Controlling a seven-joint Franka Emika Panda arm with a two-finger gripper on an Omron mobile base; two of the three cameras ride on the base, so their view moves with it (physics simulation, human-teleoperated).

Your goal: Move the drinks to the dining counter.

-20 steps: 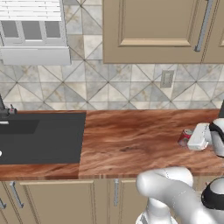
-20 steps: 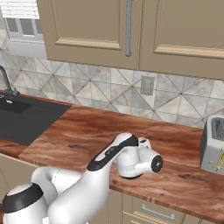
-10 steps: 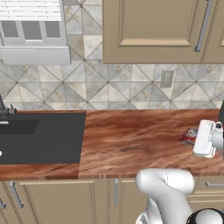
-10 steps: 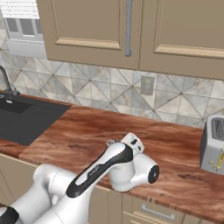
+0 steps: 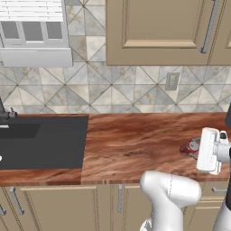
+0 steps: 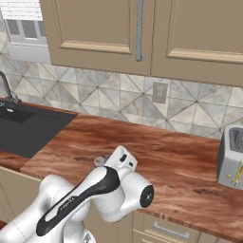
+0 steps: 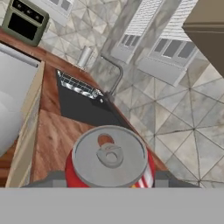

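Hand view: red can (image 7: 109, 158) between fingers (image 7: 56, 180).

In the right base view the white arm (image 6: 90, 199) rises from the lower left and bends over the front part of the reddish-brown wood-grain counter (image 6: 166, 156). Its hand ends over the middle of the counter, and just beside it a small grey round top of a can (image 6: 99, 161) peeks out; the end effector's fingers are hidden behind the arm. A black sink (image 6: 23, 130) is set into the counter at the left, with a dark faucet (image 6: 6, 90) behind it. A silver toaster (image 6: 231, 159) stands at the right edge. Diamond-patterned tiles (image 6: 95, 95) back the counter, with a wall outlet (image 6: 159, 92). Beige cabinets (image 6: 142, 28) hang above.
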